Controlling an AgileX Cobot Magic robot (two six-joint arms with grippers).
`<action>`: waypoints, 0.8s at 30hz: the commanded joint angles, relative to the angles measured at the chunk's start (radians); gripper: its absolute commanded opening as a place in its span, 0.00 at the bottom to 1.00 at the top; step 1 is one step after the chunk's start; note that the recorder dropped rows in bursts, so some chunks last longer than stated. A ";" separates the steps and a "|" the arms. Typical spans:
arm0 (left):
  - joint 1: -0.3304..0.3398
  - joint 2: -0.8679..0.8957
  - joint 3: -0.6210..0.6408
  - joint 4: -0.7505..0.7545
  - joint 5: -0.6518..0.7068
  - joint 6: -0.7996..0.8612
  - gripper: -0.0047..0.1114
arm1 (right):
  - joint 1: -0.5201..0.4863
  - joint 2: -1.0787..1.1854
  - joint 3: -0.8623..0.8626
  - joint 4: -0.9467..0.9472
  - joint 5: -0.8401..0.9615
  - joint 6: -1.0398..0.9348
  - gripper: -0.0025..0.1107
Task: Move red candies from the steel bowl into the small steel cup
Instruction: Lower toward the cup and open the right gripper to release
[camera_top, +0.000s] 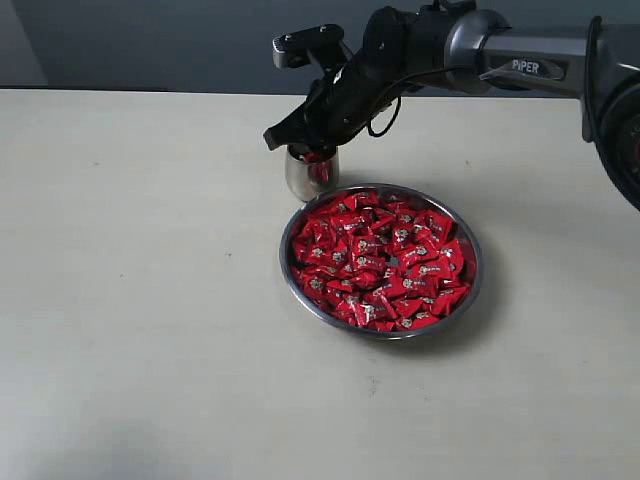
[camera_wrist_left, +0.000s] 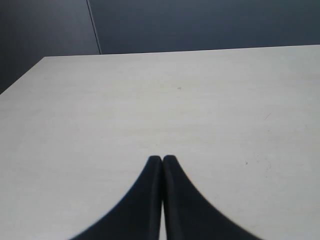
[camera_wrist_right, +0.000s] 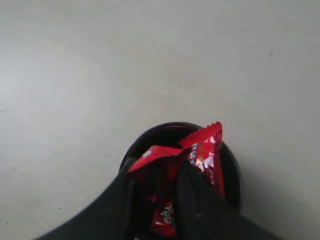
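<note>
The steel bowl (camera_top: 288, 262) sits right of the table's middle, heaped with red candies (camera_top: 385, 262). Just behind its far left rim stands the small steel cup (camera_top: 308, 178), with red showing at its mouth. My right gripper (camera_top: 305, 146) hangs directly over the cup, its fingers dipped to the opening. In the right wrist view this gripper (camera_wrist_right: 157, 167) is shut on red candies (camera_wrist_right: 160, 152), which bunch between the fingers above the cup's dark mouth (camera_wrist_right: 165, 132); one wrapper (camera_wrist_right: 207, 145) sticks up beside a finger. My left gripper (camera_wrist_left: 162, 159) is shut and empty over bare table.
The pale tabletop (camera_top: 140, 300) spreads wide on the left and in front of the bowl. A dark wall runs behind the table's far edge (camera_wrist_left: 200, 50). The right arm (camera_top: 520, 60) reaches in from the upper right.
</note>
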 joint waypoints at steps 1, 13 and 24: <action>-0.005 -0.005 0.005 0.002 -0.008 -0.001 0.04 | -0.003 -0.005 -0.006 0.001 0.005 0.001 0.01; -0.005 -0.005 0.005 0.002 -0.008 -0.001 0.04 | -0.003 -0.005 -0.006 -0.003 -0.026 0.001 0.01; -0.005 -0.005 0.005 0.002 -0.008 -0.001 0.04 | -0.003 -0.005 -0.006 -0.003 -0.021 0.001 0.01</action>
